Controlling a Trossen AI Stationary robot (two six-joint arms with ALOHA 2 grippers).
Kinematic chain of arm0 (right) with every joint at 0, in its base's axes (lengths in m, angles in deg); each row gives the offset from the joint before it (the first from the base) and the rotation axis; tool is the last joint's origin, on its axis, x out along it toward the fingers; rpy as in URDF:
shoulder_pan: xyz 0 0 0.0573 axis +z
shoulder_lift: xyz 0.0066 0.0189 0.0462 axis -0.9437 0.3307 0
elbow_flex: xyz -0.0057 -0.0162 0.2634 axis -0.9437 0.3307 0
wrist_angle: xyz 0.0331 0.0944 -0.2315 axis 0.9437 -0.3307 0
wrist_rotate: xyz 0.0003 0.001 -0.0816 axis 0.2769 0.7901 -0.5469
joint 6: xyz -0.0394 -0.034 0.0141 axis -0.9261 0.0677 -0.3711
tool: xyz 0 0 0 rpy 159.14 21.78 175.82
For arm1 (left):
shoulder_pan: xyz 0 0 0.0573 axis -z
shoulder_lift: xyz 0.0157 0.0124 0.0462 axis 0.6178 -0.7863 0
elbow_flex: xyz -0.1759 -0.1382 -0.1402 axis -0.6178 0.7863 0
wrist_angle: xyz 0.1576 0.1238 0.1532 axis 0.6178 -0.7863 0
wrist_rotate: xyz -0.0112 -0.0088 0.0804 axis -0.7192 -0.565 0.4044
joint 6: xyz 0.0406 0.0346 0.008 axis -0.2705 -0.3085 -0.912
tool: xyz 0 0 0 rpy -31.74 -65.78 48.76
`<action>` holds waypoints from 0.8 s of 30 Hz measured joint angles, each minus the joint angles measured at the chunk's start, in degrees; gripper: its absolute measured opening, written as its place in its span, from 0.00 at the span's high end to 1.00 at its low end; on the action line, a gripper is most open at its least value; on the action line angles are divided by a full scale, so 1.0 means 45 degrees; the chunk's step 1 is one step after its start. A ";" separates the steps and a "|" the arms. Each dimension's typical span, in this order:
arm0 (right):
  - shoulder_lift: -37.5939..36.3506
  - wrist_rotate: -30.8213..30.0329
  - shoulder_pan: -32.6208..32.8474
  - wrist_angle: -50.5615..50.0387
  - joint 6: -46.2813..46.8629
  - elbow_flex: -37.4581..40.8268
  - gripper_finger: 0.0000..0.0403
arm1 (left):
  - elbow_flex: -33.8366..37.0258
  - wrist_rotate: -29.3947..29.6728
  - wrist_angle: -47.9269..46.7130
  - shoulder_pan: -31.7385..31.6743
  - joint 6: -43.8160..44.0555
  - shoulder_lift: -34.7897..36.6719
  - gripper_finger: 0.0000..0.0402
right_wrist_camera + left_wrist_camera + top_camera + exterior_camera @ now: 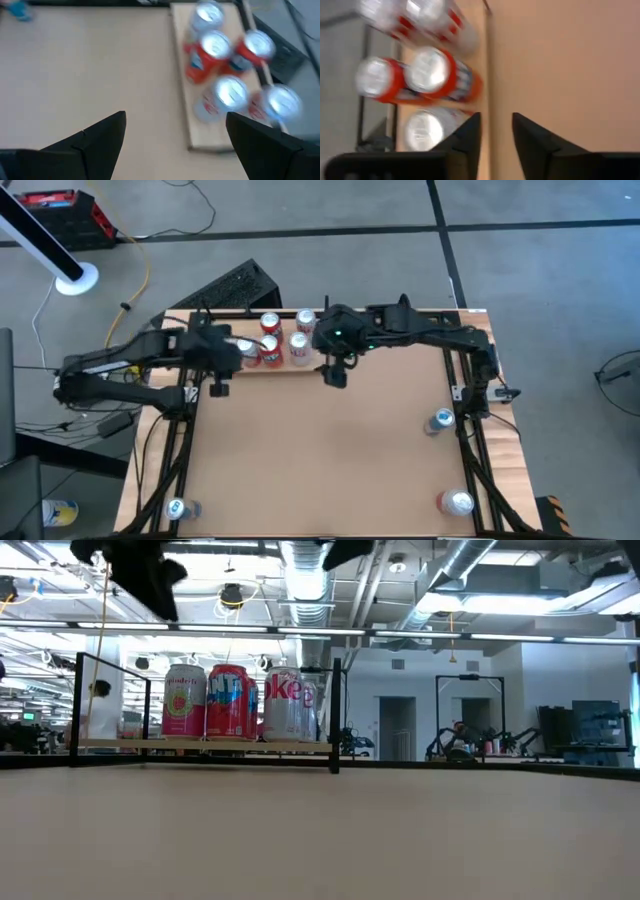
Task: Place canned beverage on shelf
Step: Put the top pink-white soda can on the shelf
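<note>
I've got five red and silver cans (272,340) packed upright on the pale-wood shelf (262,368) at the table's far edge, so my left gripper (496,131) hovers narrowly parted and empty above it while my right gripper (175,132) hangs wide open, empty, just right of it.

Even overhead daylight-white lighting, bright ceiling lights (500,602) glaring in low view, both wrist views motion-blurred, cans (427,70) smeared, soft shadows.

Five cans (216,47) stand clustered upright on the pale-wood shelf (182,90) resting on the brown surface (90,70), the right end effector (175,145) spread wide above.
</note>
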 joint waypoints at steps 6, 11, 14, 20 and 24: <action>-0.0870 -0.1554 0.0471 -0.1085 0.0597 -0.0015 0.09 | 0.0000 -0.0140 -0.0602 -0.0157 -0.0046 -0.1381 0.98; -0.1199 -0.2472 0.0743 -0.1954 0.1084 -0.0008 0.09 | 0.0000 -0.0285 -0.0259 -0.1045 -0.0515 -0.2241 1.00; -0.1413 -0.2909 0.0859 -0.2234 0.1219 -0.0005 0.09 | 0.0000 -0.0253 -0.0324 -0.1965 -0.0882 -0.2723 1.00; -0.1606 -0.3140 0.0927 -0.2334 0.1238 -0.0005 0.09 | 0.0000 -0.0576 -0.0182 -0.3833 -0.1183 -0.3325 1.00; -0.1606 -0.3171 0.0917 -0.2356 0.1233 -0.0005 0.09 | 0.0000 -0.0673 0.0264 -0.4501 -0.1195 -0.3505 1.00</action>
